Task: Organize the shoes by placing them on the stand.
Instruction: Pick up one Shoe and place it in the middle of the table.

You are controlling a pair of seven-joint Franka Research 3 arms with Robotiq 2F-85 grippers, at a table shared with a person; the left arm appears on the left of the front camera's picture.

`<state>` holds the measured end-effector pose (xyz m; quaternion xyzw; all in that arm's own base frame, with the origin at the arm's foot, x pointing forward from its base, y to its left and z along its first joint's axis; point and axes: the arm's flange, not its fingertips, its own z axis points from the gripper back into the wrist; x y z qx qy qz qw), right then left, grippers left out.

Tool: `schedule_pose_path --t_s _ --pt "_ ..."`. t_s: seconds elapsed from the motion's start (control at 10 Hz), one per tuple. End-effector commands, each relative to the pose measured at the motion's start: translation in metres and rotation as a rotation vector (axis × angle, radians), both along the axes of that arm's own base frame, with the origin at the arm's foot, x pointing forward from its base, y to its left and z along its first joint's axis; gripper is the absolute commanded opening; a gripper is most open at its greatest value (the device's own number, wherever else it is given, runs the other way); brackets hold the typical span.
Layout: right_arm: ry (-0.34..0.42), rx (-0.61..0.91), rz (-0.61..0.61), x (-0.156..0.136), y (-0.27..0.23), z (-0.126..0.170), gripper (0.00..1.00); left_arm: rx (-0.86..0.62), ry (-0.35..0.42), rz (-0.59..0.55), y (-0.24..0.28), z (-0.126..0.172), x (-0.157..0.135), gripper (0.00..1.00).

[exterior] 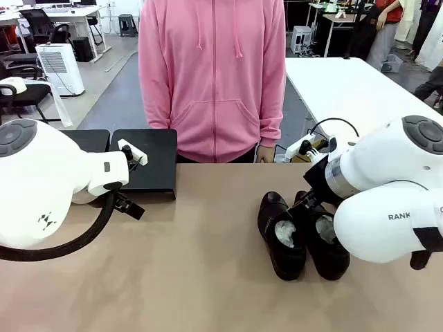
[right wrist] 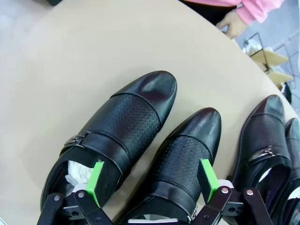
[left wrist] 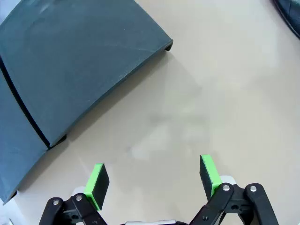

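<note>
Two glossy black shoes (exterior: pixel 280 235) (exterior: pixel 325 238) lie side by side on the tan table right of centre, with white paper in their openings. In the right wrist view my right gripper (right wrist: pixel 152 180) hangs open just above this pair, one green pad over the left shoe (right wrist: pixel 117 131), the other beside the right shoe (right wrist: pixel 187 154). Two more shoes (right wrist: pixel 262 140) lie further right. The stand's black platform (exterior: pixel 145 162) sits at the far left, a second one (exterior: pixel 90 138) beside it. My left gripper (left wrist: pixel 153 180) is open over bare table, near the stand (left wrist: pixel 79 61), holding nothing.
A person in a pink hoodie (exterior: pixel 211 76) stands at the far edge, one hand (exterior: pixel 265 153) resting by the table. A strip of bare tabletop lies between the stand and the shoes. My bulky white arms occupy both sides of the front view.
</note>
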<state>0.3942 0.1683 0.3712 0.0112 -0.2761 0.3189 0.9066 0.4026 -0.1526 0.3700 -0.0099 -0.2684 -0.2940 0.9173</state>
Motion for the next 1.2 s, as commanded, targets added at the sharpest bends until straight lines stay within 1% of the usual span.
schedule_pose_path --t_s 0.0,1.1 --pt "0.000 0.000 0.000 0.0000 0.0000 0.0000 1.00 0.000 0.000 0.000 0.0000 0.0001 0.0000 1.00" --pt "0.000 0.000 0.000 0.0000 0.0000 0.0000 1.00 0.000 0.000 0.000 0.0000 0.0001 0.0000 1.00"
